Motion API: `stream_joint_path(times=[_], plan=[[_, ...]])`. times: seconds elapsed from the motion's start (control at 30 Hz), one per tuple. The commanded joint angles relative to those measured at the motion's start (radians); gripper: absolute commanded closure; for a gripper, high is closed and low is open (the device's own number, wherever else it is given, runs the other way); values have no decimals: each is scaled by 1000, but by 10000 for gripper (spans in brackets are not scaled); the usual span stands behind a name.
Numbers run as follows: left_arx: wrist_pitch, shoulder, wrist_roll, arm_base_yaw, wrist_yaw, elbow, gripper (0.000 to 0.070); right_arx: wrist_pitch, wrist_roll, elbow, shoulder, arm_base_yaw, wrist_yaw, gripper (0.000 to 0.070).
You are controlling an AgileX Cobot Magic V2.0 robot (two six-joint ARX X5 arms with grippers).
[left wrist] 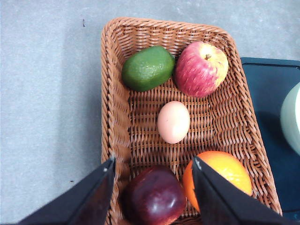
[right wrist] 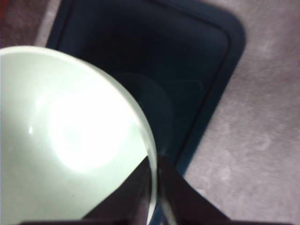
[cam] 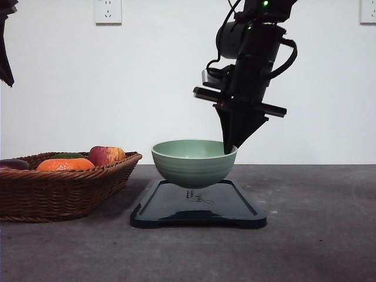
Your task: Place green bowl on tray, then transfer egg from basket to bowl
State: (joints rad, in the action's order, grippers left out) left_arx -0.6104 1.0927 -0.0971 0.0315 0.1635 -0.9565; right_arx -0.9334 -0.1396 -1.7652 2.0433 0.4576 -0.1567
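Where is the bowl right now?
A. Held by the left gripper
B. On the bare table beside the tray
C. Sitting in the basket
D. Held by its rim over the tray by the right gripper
D: in the front view the right gripper pinches the rim of the bowl, which hangs just above the tray; the left gripper is open over the basket.
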Motion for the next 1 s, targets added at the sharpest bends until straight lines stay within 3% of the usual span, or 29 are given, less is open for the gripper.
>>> stream_joint_path(times=[0.0, 0.13, 0.33, 0.53, 0.67, 0.97], plan=[[4, 6, -1, 2, 6, -24, 385, 9, -17, -21, 38, 12, -1, 697], [4, 6, -1, 2, 6, -24, 385, 8, -16, -21, 58, 16, -3, 688], [4, 6, -2, 3, 6, -24, 385, -2, -10, -21, 63, 19, -2, 494], [-3, 6, -1, 3, 6, -24, 385, -53, 3, -43, 21, 14, 15, 489], [-4, 6, -1, 2, 6, -24, 385, -32, 29, -37, -57, 20, 73, 491], [-25, 6, -1, 2, 6, -24, 385, 236, 79, 224, -275, 21, 52, 491]])
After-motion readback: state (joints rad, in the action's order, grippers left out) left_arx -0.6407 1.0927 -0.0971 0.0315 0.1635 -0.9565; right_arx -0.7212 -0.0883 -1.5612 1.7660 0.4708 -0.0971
